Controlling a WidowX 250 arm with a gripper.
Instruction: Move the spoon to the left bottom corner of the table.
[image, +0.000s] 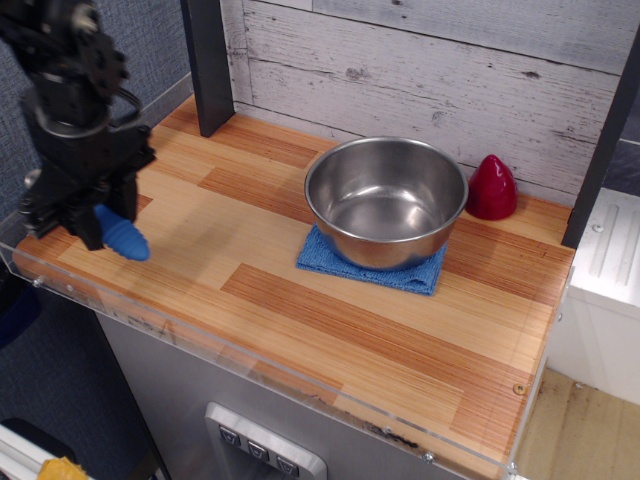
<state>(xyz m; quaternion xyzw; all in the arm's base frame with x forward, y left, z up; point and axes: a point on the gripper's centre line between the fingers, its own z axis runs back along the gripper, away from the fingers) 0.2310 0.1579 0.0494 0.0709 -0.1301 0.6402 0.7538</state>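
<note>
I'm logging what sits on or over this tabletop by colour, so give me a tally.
Blue: 2 (spoon handle showing in the gripper; cloth under the bowl)
Silver: 1 (metal bowl)
Red: 1 (cone-shaped object by the wall)
Total: 4

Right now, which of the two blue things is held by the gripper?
The spoon, with its thick ribbed blue handle, is in the gripper at the table's left front. The blue cloth lies flat under the metal bowl.
</note>
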